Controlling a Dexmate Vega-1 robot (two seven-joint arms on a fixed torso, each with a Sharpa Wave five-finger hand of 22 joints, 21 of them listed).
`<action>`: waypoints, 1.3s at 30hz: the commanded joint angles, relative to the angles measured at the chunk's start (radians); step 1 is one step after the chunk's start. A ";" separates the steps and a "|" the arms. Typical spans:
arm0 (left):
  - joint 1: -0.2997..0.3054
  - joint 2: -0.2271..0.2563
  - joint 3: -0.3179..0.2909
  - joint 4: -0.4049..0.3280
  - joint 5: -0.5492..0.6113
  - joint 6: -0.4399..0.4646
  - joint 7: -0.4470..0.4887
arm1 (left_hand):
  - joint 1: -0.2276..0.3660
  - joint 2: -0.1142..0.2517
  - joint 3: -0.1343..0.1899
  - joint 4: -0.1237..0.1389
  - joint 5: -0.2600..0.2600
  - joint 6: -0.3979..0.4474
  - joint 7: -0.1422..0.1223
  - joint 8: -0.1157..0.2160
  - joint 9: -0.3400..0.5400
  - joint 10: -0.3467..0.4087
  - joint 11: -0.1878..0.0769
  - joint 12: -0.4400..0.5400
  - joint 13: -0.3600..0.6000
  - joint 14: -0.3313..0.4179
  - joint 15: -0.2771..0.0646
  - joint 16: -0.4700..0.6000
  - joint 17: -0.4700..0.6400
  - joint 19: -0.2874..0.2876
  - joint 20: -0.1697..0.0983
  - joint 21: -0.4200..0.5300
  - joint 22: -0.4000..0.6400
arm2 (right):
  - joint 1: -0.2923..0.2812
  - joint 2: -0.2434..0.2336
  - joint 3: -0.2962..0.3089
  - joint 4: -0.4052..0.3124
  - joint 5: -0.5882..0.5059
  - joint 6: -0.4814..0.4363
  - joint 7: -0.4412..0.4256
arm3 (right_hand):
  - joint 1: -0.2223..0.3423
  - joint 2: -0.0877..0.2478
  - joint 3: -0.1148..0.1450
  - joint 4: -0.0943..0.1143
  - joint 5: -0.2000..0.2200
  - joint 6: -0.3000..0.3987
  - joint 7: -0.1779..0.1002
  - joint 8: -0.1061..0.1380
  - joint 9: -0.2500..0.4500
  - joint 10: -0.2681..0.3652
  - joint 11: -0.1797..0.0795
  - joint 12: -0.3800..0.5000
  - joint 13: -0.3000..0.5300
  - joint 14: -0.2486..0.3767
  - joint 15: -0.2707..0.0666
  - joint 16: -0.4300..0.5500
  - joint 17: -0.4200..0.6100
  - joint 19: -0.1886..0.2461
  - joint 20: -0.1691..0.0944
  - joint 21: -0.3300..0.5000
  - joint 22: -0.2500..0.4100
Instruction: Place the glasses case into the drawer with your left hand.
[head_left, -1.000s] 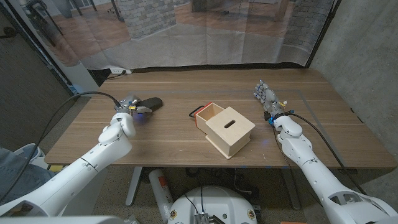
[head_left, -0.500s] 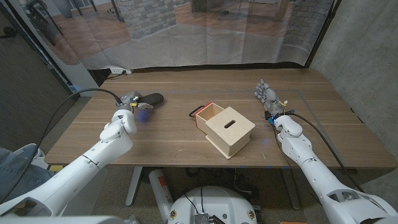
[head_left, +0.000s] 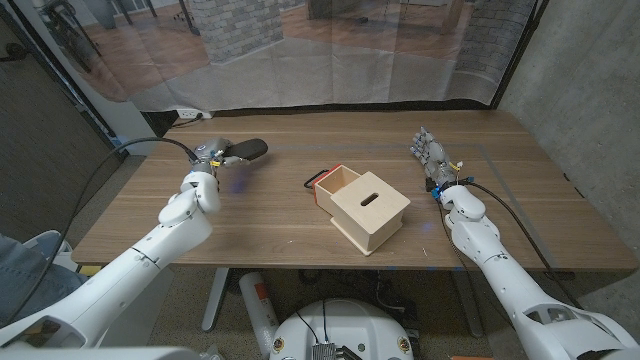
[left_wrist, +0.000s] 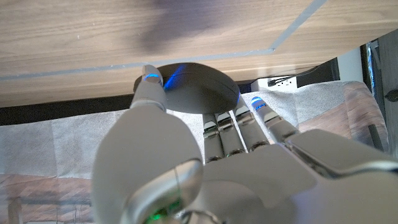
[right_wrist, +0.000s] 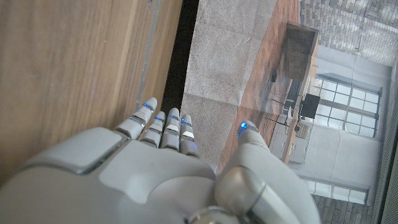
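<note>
One lift under way: left hand (head_left: 210, 157) pinches the glasses case (head_left: 243, 150), now raised off the table (head_left: 270, 215), higher than a second ago. Drawer (head_left: 340, 183) stands open, well apart. Carry comes next. Right hand (head_left: 430, 157) waits, fingers apart.

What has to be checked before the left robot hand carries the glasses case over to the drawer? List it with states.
1. Hold on the glasses case: ok, the left robot hand grips it between thumb and fingers.
2. Case off the table: ok, raised above it.
3. Drawer open: ok, pulled out of the wooden box.
4. Path from case to drawer: ok, bare tabletop between them.
5. Right robot hand out of the way: ok, open, beyond the box.
</note>
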 joint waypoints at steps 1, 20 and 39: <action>0.028 -0.009 -0.046 0.003 -0.021 -0.119 0.068 | 0.163 0.148 0.039 0.038 -0.003 0.084 -0.062 -0.002 0.003 0.082 -0.085 -0.002 0.001 -0.002 -0.079 -0.006 0.003 0.010 -0.005 -0.002 0.003 | 0.000 0.010 -0.001 0.005 -0.003 0.012 -0.007 | 0.001 0.007 -0.001 -0.005 0.000 0.002 -0.003 0.001 0.005 0.006 -0.003 -0.002 0.003 0.008 -0.003 -0.001 0.003 0.007 -0.009 -0.007 0.004; 0.039 -0.024 -0.069 0.003 -0.008 -0.245 0.124 | 0.165 0.139 0.042 0.042 -0.007 0.076 -0.079 -0.017 0.003 0.071 -0.092 -0.016 0.003 -0.016 -0.092 -0.010 0.003 -0.006 -0.018 -0.009 0.003 | 0.002 0.010 0.009 0.019 0.003 0.032 -0.004 | 0.001 0.008 -0.001 -0.007 0.000 0.000 -0.003 0.000 0.005 0.005 -0.006 -0.002 0.003 0.008 -0.004 -0.001 0.003 0.009 -0.010 -0.010 0.004; 0.053 -0.023 -0.091 0.036 -0.003 -0.429 0.180 | 0.167 0.121 0.040 0.041 -0.008 0.069 -0.104 -0.026 0.004 0.062 -0.102 -0.020 0.004 -0.028 -0.112 -0.012 0.003 -0.013 -0.027 -0.010 0.003 | -0.009 0.008 0.015 0.008 0.008 0.043 -0.007 | 0.003 0.009 -0.001 -0.008 0.000 -0.003 -0.002 0.000 0.005 0.003 -0.008 -0.003 0.003 0.009 -0.004 -0.001 0.003 0.011 -0.010 -0.012 0.004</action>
